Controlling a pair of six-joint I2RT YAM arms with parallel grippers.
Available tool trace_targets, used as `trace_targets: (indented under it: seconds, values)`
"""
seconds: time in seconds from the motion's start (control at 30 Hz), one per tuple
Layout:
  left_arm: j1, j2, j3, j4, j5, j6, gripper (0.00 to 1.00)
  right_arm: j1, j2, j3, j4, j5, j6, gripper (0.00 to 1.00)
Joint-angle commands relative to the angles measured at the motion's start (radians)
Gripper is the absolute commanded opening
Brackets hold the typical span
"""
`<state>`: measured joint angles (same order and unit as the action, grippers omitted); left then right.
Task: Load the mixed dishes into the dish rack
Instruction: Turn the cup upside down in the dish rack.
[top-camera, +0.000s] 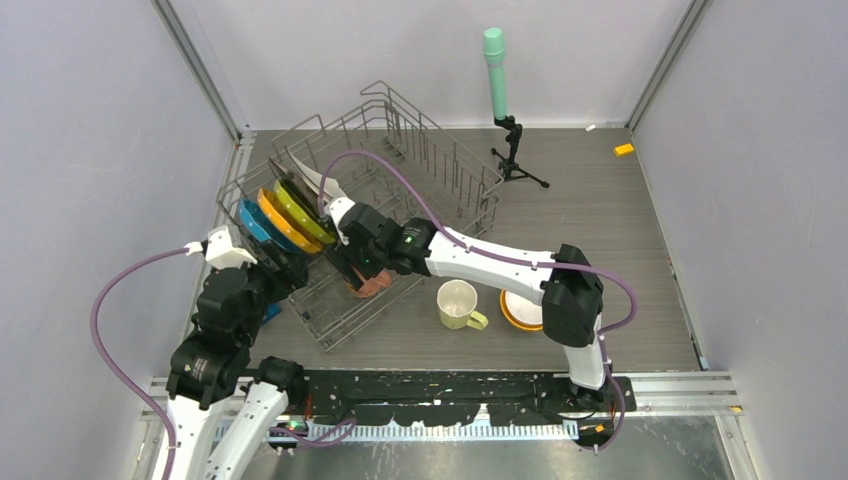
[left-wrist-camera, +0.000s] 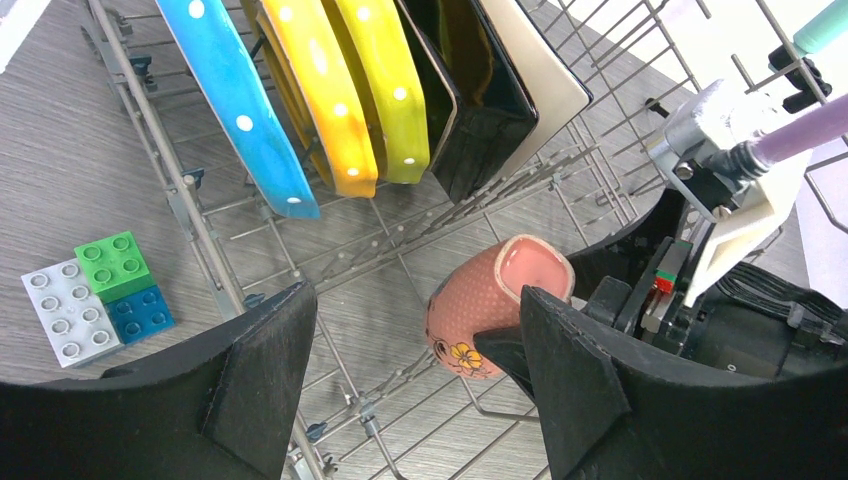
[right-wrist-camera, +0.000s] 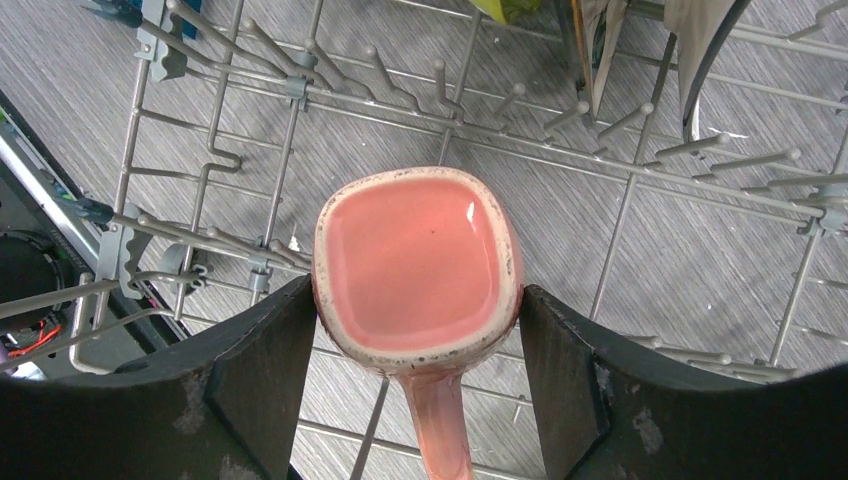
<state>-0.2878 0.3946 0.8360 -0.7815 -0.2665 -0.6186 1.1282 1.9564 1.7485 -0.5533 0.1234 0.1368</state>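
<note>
The dish rack (top-camera: 440, 170) stands at the back left. Blue (top-camera: 255, 225), orange (top-camera: 282, 220) and yellow-green (top-camera: 305, 210) dotted plates stand upright in it, then a dark plate and the white square plate (top-camera: 325, 182). My right gripper (top-camera: 362, 275) reaches into the rack, shut on the pink mug (right-wrist-camera: 415, 255). The mug hangs tilted just above the rack's wire floor, its handle toward the wrist. My left gripper (left-wrist-camera: 415, 300) is open and empty over the rack's near left edge, beside the mug (left-wrist-camera: 485, 310). The pale-yellow mug (top-camera: 457, 303) and an orange bowl holding a white bowl (top-camera: 520, 310) sit on the table.
A green-topped cylinder on a black tripod (top-camera: 497, 75) stands behind the rack on the right. A block of grey, green and blue bricks (left-wrist-camera: 95, 295) lies on the table left of the rack. A small orange piece (top-camera: 624, 150) lies far right.
</note>
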Motion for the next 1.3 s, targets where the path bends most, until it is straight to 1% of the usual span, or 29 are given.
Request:
trace_targets:
  seconds: [0.0,0.13,0.53,0.7,0.87,1.07,1.27]
  values:
    - [-0.004,-0.005,0.002,0.017,-0.009,0.002,0.76,0.025,-0.133,0.029,0.056,0.033,0.020,0.00]
    - [-0.004,-0.007,0.002,0.020,-0.009,0.002,0.77,0.028,-0.163,0.041,0.059,0.016,0.024,0.00]
    - [-0.004,-0.008,0.003,0.016,-0.010,-0.001,0.77,0.068,-0.113,0.111,0.005,-0.004,0.018,0.00]
    - [-0.004,-0.007,0.004,0.017,-0.007,0.000,0.77,0.075,-0.098,0.112,0.000,-0.002,0.024,0.00]
    - [-0.004,-0.008,0.005,0.014,-0.009,0.002,0.77,0.074,-0.081,0.084,-0.001,0.057,0.025,0.00]
    - [-0.004,-0.008,0.001,0.018,0.001,-0.003,0.77,0.067,-0.068,0.077,0.002,0.080,0.027,0.00]
    - [-0.004,-0.014,0.000,0.013,-0.003,-0.001,0.77,0.039,-0.068,0.059,0.007,0.063,0.050,0.00]
